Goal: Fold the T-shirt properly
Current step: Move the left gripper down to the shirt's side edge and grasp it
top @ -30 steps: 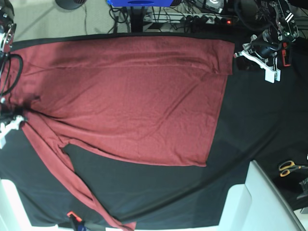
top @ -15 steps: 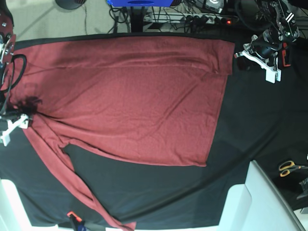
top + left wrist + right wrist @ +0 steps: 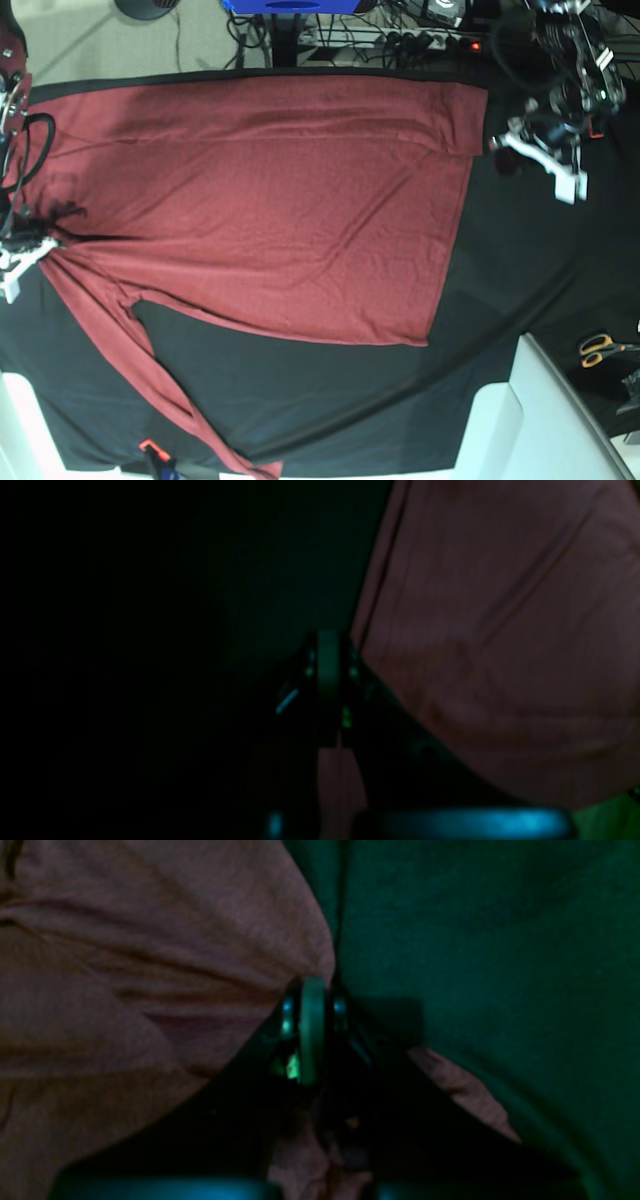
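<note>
T-shirt (image 3: 270, 210): lies spread flat on the black cloth (image 3: 540, 270) over my tabletop, between my two claws.
Right claw (image 3: 22, 252): I clench it on the T-shirt's edge by the sleeve.
Left claw (image 3: 540, 150): clenched, just beside the shirt's far corner, holding nothing I can see.
Scissors (image 3: 603, 348): well apart from my left claw.

Open black cloth (image 3: 330, 390) lies below the shirt (image 3: 270, 200) and along its right side, giving clear passage across the middle of the bench. A long sleeve (image 3: 150, 370) trails diagonally over the lower left, narrowing that corner. A white block (image 3: 520, 420) stands at the lower right, with scissors (image 3: 600, 348) just beyond it. Cables (image 3: 400, 30) and a power strip crowd the far edge, behind my left arm.
</note>
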Robot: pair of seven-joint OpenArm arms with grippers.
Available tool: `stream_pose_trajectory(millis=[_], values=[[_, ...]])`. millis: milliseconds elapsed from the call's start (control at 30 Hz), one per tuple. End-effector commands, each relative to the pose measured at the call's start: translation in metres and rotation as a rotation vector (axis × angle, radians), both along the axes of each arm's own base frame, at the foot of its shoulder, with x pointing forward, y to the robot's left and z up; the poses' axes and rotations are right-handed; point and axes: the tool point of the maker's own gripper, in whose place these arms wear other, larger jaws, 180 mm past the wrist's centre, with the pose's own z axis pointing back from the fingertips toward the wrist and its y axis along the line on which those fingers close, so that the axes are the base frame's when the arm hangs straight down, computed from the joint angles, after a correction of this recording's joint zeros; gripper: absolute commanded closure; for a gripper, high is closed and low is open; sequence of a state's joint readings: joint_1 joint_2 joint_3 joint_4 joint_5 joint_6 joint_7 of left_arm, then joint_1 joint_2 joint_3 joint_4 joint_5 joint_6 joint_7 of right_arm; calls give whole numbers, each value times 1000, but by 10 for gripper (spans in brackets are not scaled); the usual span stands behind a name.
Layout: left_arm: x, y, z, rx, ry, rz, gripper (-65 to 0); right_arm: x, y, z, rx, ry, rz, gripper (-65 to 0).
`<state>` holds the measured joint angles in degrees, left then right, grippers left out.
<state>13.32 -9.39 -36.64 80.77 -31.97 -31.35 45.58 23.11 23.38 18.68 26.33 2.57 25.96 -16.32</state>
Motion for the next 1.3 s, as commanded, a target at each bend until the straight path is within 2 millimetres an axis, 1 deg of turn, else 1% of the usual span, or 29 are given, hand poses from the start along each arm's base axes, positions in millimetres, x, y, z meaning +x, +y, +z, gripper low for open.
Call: stream_pose_trajectory(millis=[0,100,133,167,200,267,300,400,533,600,733,800,833,900,1000,1133,1200,1233,1267], values=[[20,11,18,20,-68,19,0,15,-9,17,-13,-53,0,0],[50,14,24,3,-92,49,-211,16,-8,17,-12,-55,1,0],[60,13,21,-6,-85,45,-268,16,-8,18,-13,-56,1,0],[69,8,16,-24,-71,37,-309,16,-8,18,-13,-56,1,0],[77,1,9,-43,-54,18,-334,16,-8,18,-13,-56,1,0],[88,-11,-6,-86,-9,-7,-369,16,-7,17,-12,-54,2,0],[92,-17,-13,-107,9,-9,-370,16,-7,17,-12,-54,2,0],[100,-26,-25,-155,43,-3,-364,10,-7,13,-12,-43,4,0],[110,-32,-30,-191,39,21,-360,10,-10,14,-16,-43,2,0],[114,-42,-33,-211,49,12,-359,10,-10,15,-17,-43,1,0],[113,-71,-42,-199,90,-89,-357,10,-10,15,-17,-43,1,0],[114,-73,-42,-200,87,-93,-346,10,-10,15,-17,-43,1,0],[114,-73,-42,-200,82,-88,-318,10,-10,15,-17,-43,1,0],[113,-72,-45,-204,82,-78,-211,10,-10,15,-17,-43,1,0],[110,-68,-49,-208,97,-63,0,10,-10,15,-17,-43,1,0],[107,-51,-48,-222,83,0,0,10,-11,15,-19,-43,1,0],[106,-37,-45,-205,83,15,0,10,-11,15,-19,-43,1,0],[104,-33,-46,-201,85,21,0,10,-10,15,-17,-43,1,0],[97,-29,-49,-196,97,28,0,10,-10,15,-17,-43,1,0]])
